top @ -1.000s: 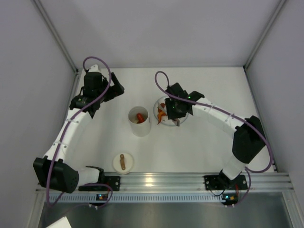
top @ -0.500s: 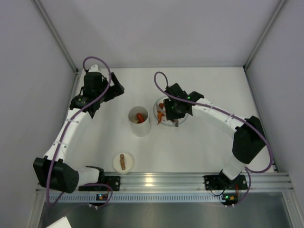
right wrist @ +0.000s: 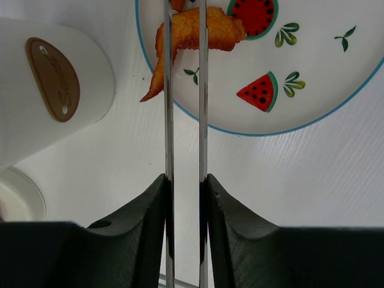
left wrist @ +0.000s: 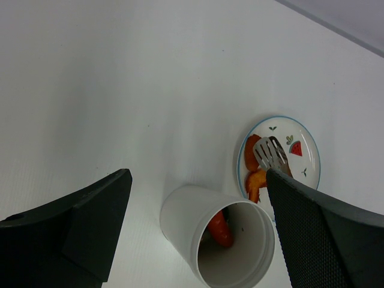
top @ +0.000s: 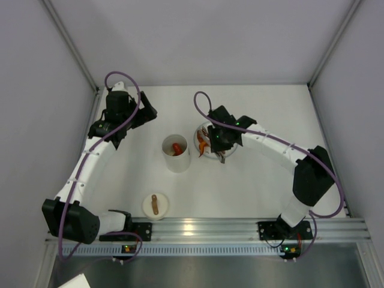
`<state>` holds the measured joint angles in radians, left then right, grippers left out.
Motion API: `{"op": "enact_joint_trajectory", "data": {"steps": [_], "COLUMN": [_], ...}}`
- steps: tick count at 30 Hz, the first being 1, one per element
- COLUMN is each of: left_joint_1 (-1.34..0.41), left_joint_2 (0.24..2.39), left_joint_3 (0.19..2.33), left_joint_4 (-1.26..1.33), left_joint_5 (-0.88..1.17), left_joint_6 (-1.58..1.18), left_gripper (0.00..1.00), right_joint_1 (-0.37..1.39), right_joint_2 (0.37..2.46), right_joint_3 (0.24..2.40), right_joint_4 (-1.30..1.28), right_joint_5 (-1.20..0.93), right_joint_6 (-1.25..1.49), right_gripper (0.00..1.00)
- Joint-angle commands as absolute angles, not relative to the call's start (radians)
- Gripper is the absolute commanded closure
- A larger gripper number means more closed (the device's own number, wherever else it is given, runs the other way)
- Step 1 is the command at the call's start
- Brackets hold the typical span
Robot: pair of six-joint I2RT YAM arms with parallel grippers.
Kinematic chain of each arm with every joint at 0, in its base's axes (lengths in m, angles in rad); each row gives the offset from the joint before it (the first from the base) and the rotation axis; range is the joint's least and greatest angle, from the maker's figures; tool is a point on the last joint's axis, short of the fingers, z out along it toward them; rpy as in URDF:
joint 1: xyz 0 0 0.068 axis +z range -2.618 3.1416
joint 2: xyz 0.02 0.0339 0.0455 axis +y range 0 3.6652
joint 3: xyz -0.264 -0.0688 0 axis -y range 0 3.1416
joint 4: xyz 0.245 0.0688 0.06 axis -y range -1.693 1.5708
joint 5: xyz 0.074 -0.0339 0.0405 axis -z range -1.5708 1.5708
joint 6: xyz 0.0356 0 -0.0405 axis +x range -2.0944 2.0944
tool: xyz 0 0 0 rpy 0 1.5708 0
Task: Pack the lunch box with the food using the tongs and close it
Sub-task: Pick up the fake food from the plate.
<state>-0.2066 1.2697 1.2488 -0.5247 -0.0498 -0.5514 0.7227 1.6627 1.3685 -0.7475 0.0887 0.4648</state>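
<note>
The lunch box (top: 176, 153) is a white cup standing open mid-table, with a red food piece (left wrist: 221, 229) inside. Its lid (top: 155, 205) with a brown strap lies near the front rail. My right gripper (right wrist: 185, 180) is shut on the tongs (right wrist: 168, 108), whose two arms run up over the plate (right wrist: 324, 78). An orange food piece (right wrist: 192, 30) sits between the arms near the top edge; the tips are cut off there. In the left wrist view the tong tips (left wrist: 270, 155) sit over the orange pieces (left wrist: 257, 179). My left gripper (top: 141, 117) hangs open and empty, left of and behind the cup.
The plate (top: 207, 155) with watermelon marks lies just right of the lunch box. A brown oval label (right wrist: 53, 78) shows on the cup's side. Grey walls close the table at the left, back and right. A metal rail runs along the front.
The tong arms have squeezed closer together as my right gripper tightened. The right gripper shifted slightly left over the plate. The left arm has not moved.
</note>
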Motion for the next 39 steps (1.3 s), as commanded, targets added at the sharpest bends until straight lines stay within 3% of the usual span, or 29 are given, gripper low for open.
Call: {"op": "enact_joint_trajectory", "data": {"steps": [1, 28, 39], "left_joint_1": [-0.21, -0.21, -0.21], "left_joint_2": [1.262, 1.261, 1.266], "left_joint_3": [1.258, 1.256, 1.256], "left_joint_4": [-0.517, -0.515, -0.517], "left_joint_5": [-0.063, -0.06, -0.06], "left_joint_6": [-0.549, -0.552, -0.552], "left_gripper": [0.01, 0.01, 0.01], "right_joint_1": [0.736, 0.699, 0.71], "right_joint_2": [1.666, 1.483, 1.404], "right_joint_3": [1.407, 1.488, 1.598], "right_joint_4": [-0.73, -0.836, -0.894], "right_joint_5": [0.092, 0.219, 0.129], "right_joint_6": [0.466, 0.453, 0.431], "right_gripper": [0.79, 0.83, 0.84]}}
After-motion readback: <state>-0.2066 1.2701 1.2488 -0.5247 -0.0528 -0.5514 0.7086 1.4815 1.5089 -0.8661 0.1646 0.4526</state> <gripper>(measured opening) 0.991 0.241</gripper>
